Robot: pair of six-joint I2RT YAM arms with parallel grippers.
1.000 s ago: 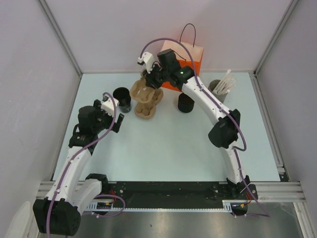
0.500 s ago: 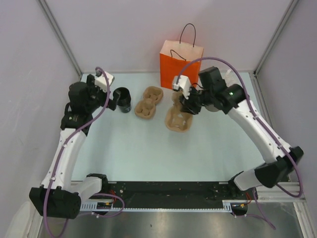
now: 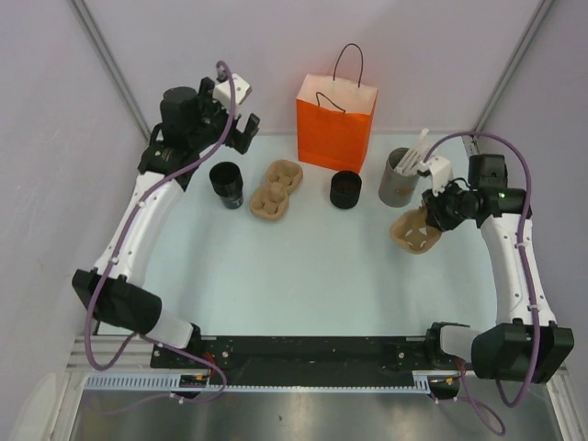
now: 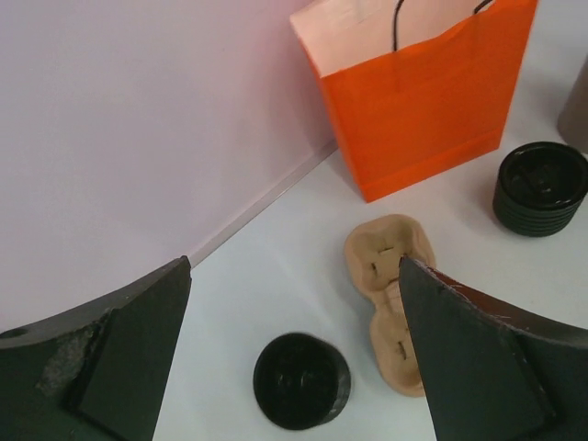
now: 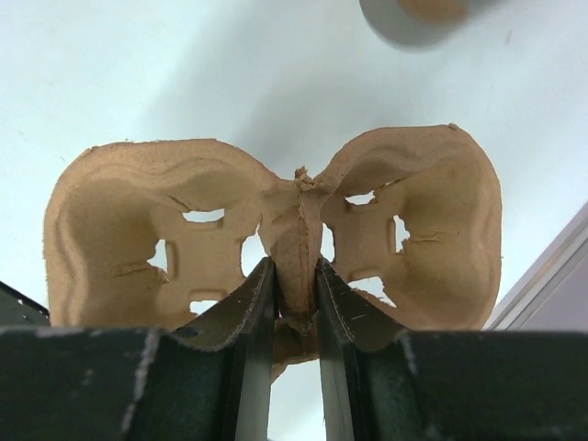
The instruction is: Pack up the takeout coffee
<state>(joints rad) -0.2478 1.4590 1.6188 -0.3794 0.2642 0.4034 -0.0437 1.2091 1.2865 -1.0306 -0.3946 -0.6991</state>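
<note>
Right gripper (image 5: 296, 276) pinches a carrier (image 5: 138, 220) by its middle ridge
Left gripper (image 4: 294, 268) gapes wide, clear of the cup (image 4: 301, 381); bag (image 4: 432, 101) beyond

Orange paper bag (image 3: 334, 129) upright at back, pulp cup carrier (image 3: 276, 189) near it; second carrier (image 3: 415, 231) beside grey cylinder of white sticks (image 3: 398, 179).

Pale lilac-grey walls (image 3: 432, 46) are closing in on three sides of a light blue-white worktop (image 3: 303, 285) — plain, evenly lit, carrying only soft shadows. Slim aluminium posts (image 3: 108, 66) are slanting up at the back corners, and a black strip (image 3: 312, 347) is lining the near edge.
</note>
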